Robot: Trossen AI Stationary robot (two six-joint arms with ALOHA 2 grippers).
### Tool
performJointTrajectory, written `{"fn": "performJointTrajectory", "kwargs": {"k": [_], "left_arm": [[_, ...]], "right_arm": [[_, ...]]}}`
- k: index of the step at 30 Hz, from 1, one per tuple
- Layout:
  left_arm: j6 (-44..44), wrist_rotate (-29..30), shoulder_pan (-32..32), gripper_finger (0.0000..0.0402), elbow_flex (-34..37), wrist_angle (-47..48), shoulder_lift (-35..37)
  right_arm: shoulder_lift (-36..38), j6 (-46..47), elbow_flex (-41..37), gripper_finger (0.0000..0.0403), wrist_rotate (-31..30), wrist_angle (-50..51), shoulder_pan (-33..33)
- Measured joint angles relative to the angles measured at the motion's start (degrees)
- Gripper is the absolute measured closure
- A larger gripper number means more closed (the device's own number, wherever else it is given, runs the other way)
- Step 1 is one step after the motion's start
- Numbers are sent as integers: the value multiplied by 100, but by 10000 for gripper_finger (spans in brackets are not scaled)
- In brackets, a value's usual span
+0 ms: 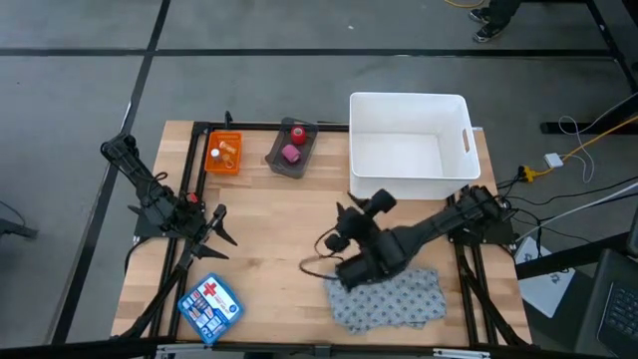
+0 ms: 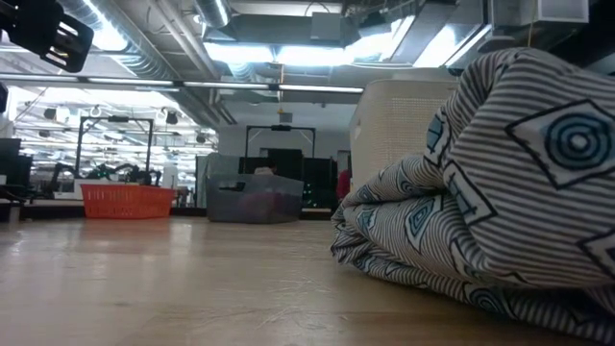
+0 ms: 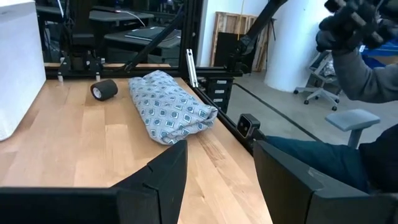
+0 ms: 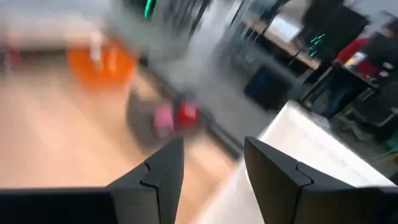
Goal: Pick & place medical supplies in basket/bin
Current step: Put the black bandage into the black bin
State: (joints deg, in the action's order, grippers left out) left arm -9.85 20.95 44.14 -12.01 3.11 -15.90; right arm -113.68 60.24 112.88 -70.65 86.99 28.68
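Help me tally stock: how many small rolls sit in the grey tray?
2: a red roll toward the tray's far end and a pink roll beside it, both in the grey tray. More could be hidden underneath.

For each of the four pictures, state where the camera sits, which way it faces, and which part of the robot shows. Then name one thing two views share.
High: above the table, facing straight down; both arms, white bin at the far edge.
Low: at tabletop height, facing level across; cloth close up, only a dark arm part in the upper corner.
Left wrist: on the left arm, facing the cloth; open left gripper.
Right wrist: on the right arm, facing the grey tray; open right gripper.
Shared: the cloth, in high, low and left wrist.
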Motion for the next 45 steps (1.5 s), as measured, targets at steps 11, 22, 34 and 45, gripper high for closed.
{"fn": "performJointTrajectory", "kwargs": {"k": [11,22,34,45], "left_arm": [[0,36,0,219,0,7,-19],[-31,37,0,219,0,9,-22],[-84,-68,0,219,0,9,-22],[-151,-129,2,219,0,11,-22]], "right_arm": [[508,709,-1888,234,2663,299,-793],[515,832,-3240,190,4743,301,-999],[515,810,-3305,103,6150,301,-712],[515,816,-4060,119,6801,-706,-468]]}}
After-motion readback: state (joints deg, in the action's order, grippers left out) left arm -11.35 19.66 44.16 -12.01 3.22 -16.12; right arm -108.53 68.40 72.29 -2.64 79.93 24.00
